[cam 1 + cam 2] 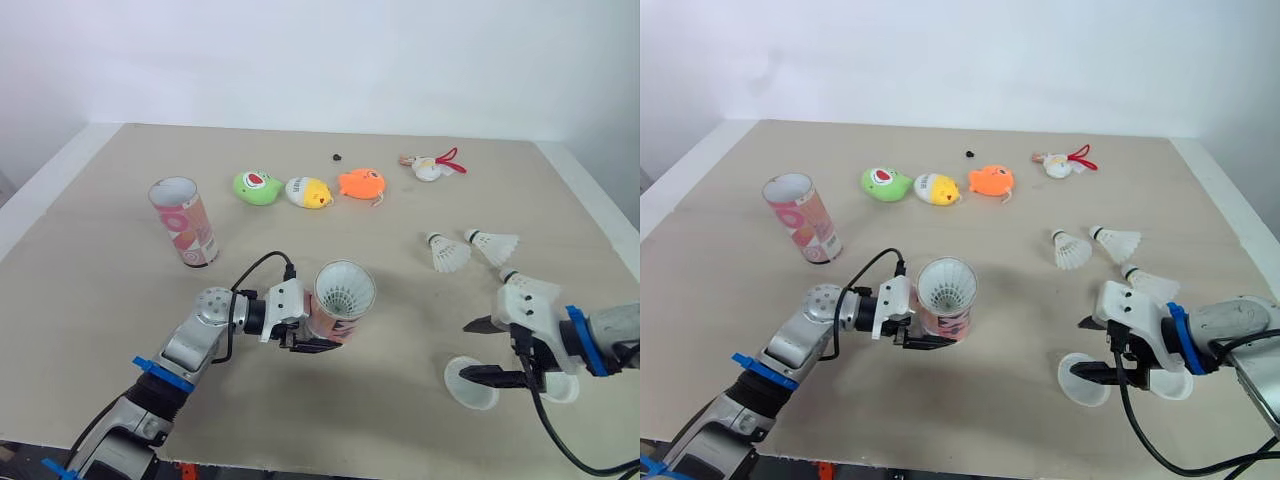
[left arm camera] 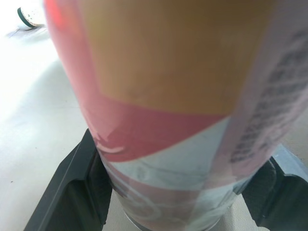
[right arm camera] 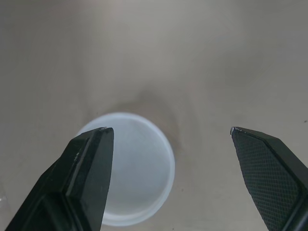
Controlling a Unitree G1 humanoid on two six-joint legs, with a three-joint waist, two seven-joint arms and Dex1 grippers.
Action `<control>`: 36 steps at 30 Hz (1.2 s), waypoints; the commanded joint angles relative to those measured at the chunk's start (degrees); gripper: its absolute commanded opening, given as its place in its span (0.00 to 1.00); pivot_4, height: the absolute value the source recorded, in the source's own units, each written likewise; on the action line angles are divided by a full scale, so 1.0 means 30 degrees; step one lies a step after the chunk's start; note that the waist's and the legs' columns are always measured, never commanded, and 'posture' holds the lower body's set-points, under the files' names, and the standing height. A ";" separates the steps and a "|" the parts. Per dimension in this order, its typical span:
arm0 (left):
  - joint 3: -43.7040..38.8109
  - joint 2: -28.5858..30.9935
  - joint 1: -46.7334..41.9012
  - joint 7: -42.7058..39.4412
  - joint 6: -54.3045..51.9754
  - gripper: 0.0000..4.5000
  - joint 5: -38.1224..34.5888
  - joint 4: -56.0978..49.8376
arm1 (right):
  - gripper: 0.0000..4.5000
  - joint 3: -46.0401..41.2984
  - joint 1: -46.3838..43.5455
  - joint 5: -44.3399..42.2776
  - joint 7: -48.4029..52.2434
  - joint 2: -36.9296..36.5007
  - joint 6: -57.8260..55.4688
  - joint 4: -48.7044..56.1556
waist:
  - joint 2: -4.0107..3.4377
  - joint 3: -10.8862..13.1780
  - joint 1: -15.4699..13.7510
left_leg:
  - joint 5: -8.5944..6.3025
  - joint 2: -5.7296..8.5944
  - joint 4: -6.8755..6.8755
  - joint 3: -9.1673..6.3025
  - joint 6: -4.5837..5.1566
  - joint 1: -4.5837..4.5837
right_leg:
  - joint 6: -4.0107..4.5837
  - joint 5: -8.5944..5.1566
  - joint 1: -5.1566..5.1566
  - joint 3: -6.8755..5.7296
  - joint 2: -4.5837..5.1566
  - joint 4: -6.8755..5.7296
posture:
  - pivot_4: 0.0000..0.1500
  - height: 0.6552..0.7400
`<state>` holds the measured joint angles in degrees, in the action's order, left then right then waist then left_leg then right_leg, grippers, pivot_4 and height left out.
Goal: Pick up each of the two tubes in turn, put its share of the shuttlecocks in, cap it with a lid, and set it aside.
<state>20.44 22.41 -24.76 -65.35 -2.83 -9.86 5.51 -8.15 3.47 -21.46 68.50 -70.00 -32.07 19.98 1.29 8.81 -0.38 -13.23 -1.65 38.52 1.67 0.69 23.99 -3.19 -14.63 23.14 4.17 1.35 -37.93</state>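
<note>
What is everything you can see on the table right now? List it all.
held tube: one, pink-white, front middle
nested shuttlecocks: count unclear, white, inside held tube
standing tube: one, pink-white, open, left side
loose shuttlecocks: three, white, right side
lids: two, translucent white, front right
small toys: four, green, yellow, orange, white-red, far row
black speck: one, black, beyond toys
table: one, beige
left hand: black fingers, shut on held tube
right hand: black fingers, open over one lid
</note>
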 commanded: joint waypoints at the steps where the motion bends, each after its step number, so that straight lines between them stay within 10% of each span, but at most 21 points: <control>1: 0.0182 0.0325 0.0253 0.0163 -0.0302 0.65 0.0546 0.0093 | 0.93 0.0705 -0.0680 0.0951 -0.0285 -0.0074 0.0458 -0.0308 | 0.0000 0.0000 0.0005 | 0.0000 -0.0002 0.0000 0.0001 0.0000 -0.0003 | 0.0003 0.0001 0.0000 0.0000 -0.0002 0.0000 | 1.00 1.00; 10: 0.0211 0.0372 0.0303 0.0161 -0.0439 0.65 0.0513 -0.0208 | 0.02 0.1608 -0.1158 0.1764 -0.0116 -0.0037 0.0968 -0.0801 | -0.0003 -0.0001 0.0008 | 0.0001 0.0000 -0.0007 0.0003 -0.0001 -0.0002 | -0.0006 0.0014 0.0003 0.0002 -0.0001 -0.0001 | 1.00 1.00; 20: -0.0153 0.0268 -0.0346 0.0363 -0.0435 0.65 0.0449 0.0055 | 0.02 0.3086 -0.2486 0.3311 0.0599 -0.0367 0.2413 -0.1626 | -0.0001 0.0001 0.0019 | 0.0002 -0.0004 -0.0003 0.0019 -0.0001 -0.0005 | 0.0018 0.0006 0.0010 0.0004 -0.0001 -0.0001 | 1.00 1.00; 36: 0.0031 -0.0083 -0.0423 0.0522 -0.0306 0.65 0.0569 0.0298 | 0.02 0.0345 -0.9640 -0.5475 0.2572 0.0222 -0.4912 0.0596 | -0.0004 0.0011 0.0019 | 0.0041 -0.0024 -0.0008 0.0001 -0.0034 0.0032 | 0.0067 0.0043 0.0033 0.0007 0.0024 -0.0003 | 1.00 1.00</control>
<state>20.45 21.76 -25.62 -64.29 -3.83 -9.38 5.63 -5.30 -24.14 -36.08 76.03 -68.73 -45.70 20.96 1.28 8.84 -0.32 -13.10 -1.72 38.50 1.66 0.59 24.10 -2.97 -14.50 23.24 4.18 1.42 -37.93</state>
